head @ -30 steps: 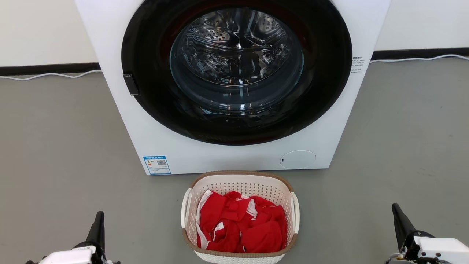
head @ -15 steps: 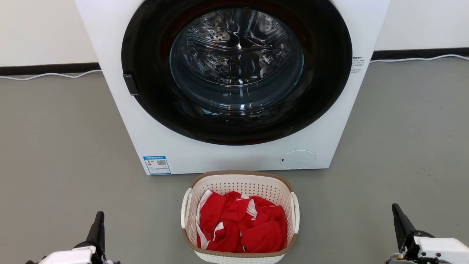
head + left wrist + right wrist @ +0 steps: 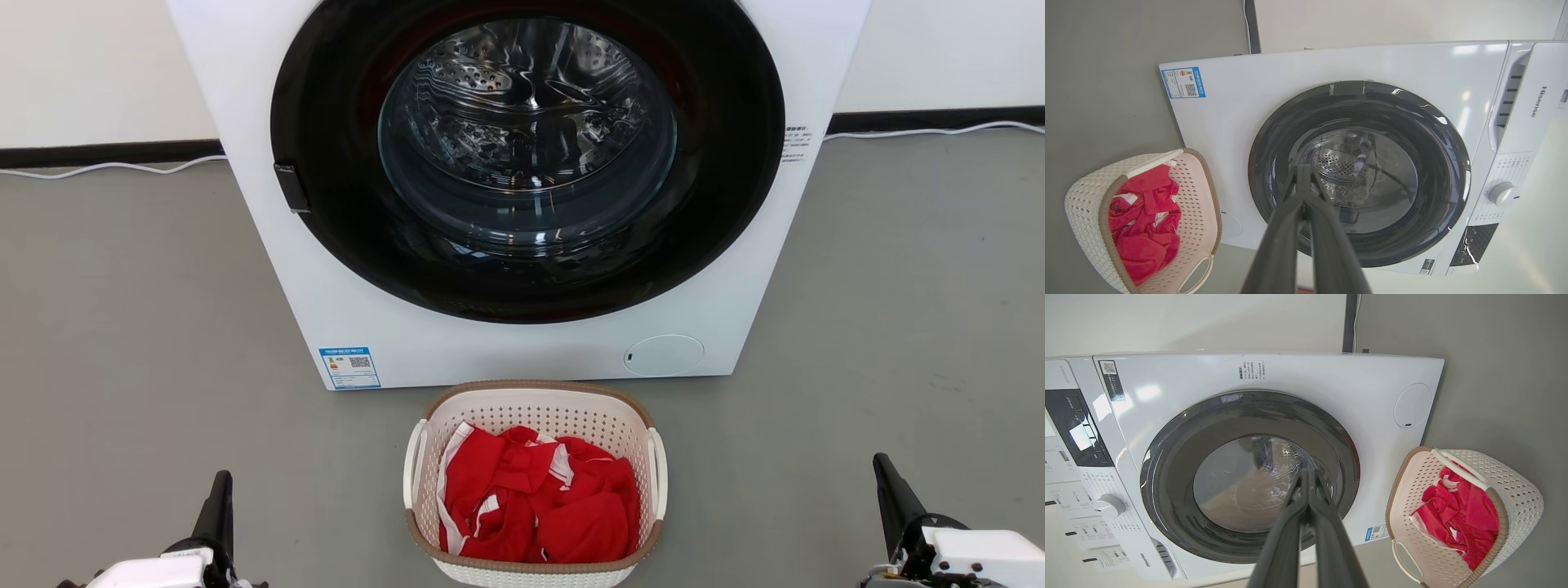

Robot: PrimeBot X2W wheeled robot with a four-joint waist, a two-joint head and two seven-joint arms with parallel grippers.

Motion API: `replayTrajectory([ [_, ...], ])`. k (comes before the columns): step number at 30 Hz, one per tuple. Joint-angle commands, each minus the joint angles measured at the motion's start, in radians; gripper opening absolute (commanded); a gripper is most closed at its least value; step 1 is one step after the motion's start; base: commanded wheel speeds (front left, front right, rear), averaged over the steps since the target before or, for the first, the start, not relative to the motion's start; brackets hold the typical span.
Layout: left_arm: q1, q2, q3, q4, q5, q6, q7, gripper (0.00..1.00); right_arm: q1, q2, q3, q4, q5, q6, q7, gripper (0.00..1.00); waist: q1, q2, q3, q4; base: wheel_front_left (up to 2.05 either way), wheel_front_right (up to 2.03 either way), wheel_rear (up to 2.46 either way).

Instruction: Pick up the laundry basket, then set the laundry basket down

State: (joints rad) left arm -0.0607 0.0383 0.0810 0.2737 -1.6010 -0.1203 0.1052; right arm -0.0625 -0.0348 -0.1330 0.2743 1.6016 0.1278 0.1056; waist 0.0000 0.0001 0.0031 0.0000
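The laundry basket point(image 3: 539, 412) stands on the grey floor point(image 3: 147, 327), just in front of the washing machine point(image 3: 490, 351), with red clothes point(image 3: 539, 506) inside. The left gripper point(image 3: 220, 483) and the right gripper point(image 3: 885, 472) have fingers pressed together, empty, well apart from it.

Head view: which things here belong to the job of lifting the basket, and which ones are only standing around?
Belong to the job: laundry basket, on the floor; left gripper, shut; right gripper, shut.
Only around: washing machine; red clothes inside the basket; white cable by the wall.
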Motion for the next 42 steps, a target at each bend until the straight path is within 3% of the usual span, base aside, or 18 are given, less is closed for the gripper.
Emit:
replayTrajectory([
  [1,-0.047,0.012,0.032,-0.029,-0.008,-0.01,0.008,0.0,-0.045,-0.015,0.02,-0.03,0.007,0.003,0.007,0.0,0.0,-0.0001,0.0,0.0,0.0,0.0,0.0],
  [3,-0.047,0.012,0.032,-0.029,-0.008,-0.01,0.008,0.0,-0.045,-0.015,0.02,-0.03,0.007,0.003,0.007,0.0,0.0,-0.0001,0.0,0.0,0.0,0.0,0.0],
  [4,0.0,0.0,0.0,0.0,0.0,0.0,0.0,1.0,0.0,0.0,0.0,0.0,0.0,0.0,0.0,1.0,0.0,-0.0001,0.0,0.0,0.0,0.0,0.0],
  [14,0.031,-0.012,-0.021,0.022,0.001,0.001,-0.021,1.0,0.03,0.012,0.016,0.018,-0.005,0.0,-0.021,1.0,0.0023,-0.0001,-0.002,0.001,0.0,0.0,0.0],
  [22,0.039,-0.01,-0.042,0.006,0.006,0.0,-0.045,1.0,0.04,0.01,0.031,-0.002,-0.03,0.0,-0.044,1.0,0.0001,-0.0001,0.001,0.003,0.0,0.0,0.0],
  [42,0.052,-0.004,-0.082,-0.012,0.104,-0.001,-0.101,1.0,0.047,0.006,0.061,-0.039,-0.247,0.001,-0.1,1.0,0.0001,-0.0001,-0.003,0.012,0.0,0.0,0.0],
])
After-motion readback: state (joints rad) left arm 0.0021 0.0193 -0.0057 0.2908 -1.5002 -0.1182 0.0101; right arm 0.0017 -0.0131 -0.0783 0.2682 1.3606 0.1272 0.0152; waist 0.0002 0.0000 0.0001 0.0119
